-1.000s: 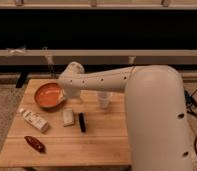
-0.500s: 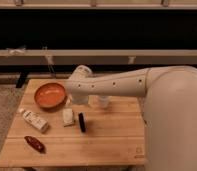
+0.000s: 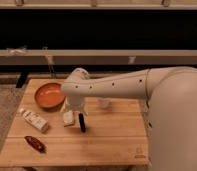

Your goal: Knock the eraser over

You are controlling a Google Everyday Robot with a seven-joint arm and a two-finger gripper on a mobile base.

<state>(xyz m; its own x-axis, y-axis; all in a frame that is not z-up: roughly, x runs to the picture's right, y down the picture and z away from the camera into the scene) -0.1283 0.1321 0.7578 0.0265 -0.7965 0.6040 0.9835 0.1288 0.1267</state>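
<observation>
Gripper: the robot's pale gripper (image 3: 74,107) hangs under the wrist, left of frame centre, pointing down at the table. It is released.
Eraser: the small black rectangular slab eraser (image 3: 82,122) stands upright on a thin edge and is seen edge-on. It is just below and slightly right of the gripper; I cannot tell whether they touch.
Nearest neighbour: a small whitish box (image 3: 68,118) sits just left of the eraser, almost under the gripper.
Handling: the eraser is probably light and stiff, and its narrow footing should let it tip readily. It needs no grasp.
Where to press: a sideways push high on the wide face looks best, since a low push may only slide it along the wood.
Risk: the whitish box could catch a fall toward frame left, while bare wood lies on the right side.
Further out: a round orange bowl (image 3: 48,95) is at upper left, a white oblong carton (image 3: 33,120) at left, and a dark red oblong packet (image 3: 35,144) at lower left.
Support: the light wooden table (image 3: 112,142).
Arm: the thick white arm (image 3: 122,85) reaches in from the right of the frame.
</observation>
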